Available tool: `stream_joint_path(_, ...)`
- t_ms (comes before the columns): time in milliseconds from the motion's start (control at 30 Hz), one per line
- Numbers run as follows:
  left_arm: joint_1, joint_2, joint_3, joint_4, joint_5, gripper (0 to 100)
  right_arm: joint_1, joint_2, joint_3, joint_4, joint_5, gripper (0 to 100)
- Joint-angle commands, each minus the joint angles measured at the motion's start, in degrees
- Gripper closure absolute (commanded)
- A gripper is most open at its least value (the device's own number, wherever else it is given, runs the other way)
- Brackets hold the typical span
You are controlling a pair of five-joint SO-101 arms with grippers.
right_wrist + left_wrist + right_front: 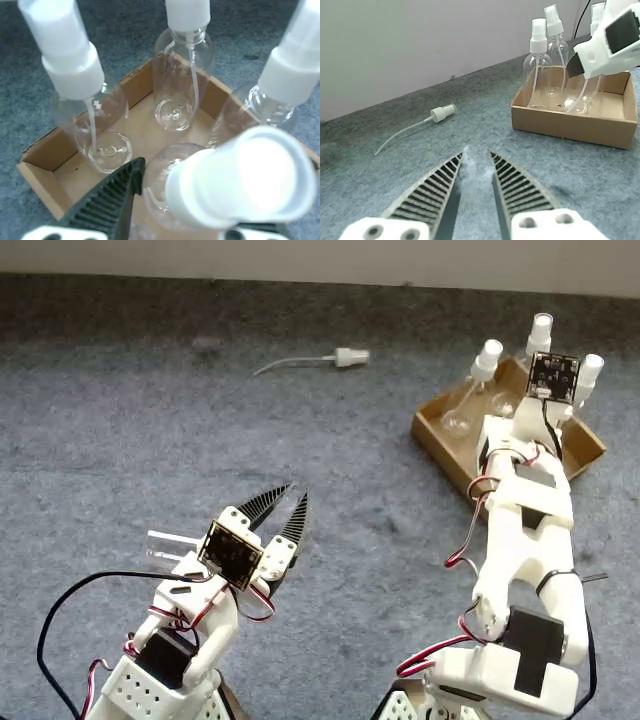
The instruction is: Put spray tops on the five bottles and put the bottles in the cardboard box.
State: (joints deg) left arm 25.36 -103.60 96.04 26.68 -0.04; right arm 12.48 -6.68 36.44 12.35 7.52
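Right tool (190,195) was closed on a bottle (235,175) with its spray top on, over the cardboard box (440,440). Three capped bottles (180,75) stood inside. Left tool (476,155) was open and empty above the desk (150,420). One loose spray top (345,358) lay farther off.

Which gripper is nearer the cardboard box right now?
Right. The right gripper is over the cardboard box, shut on a bottle; the left gripper sits open, well away across the table.
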Motion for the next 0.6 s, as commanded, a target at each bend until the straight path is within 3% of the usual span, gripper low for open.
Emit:
stream_joint_path(0,-0.48,0.22,1.10,0.09,-0.35,97,-2.51,-0.31,-3.56,0.04,0.53,79.6)
stream_joint_path(567,-0.48,0.22,1.10,0.09,-0.35,97,-3.21,-0.22,-5.67,0.22,0.53,79.6)
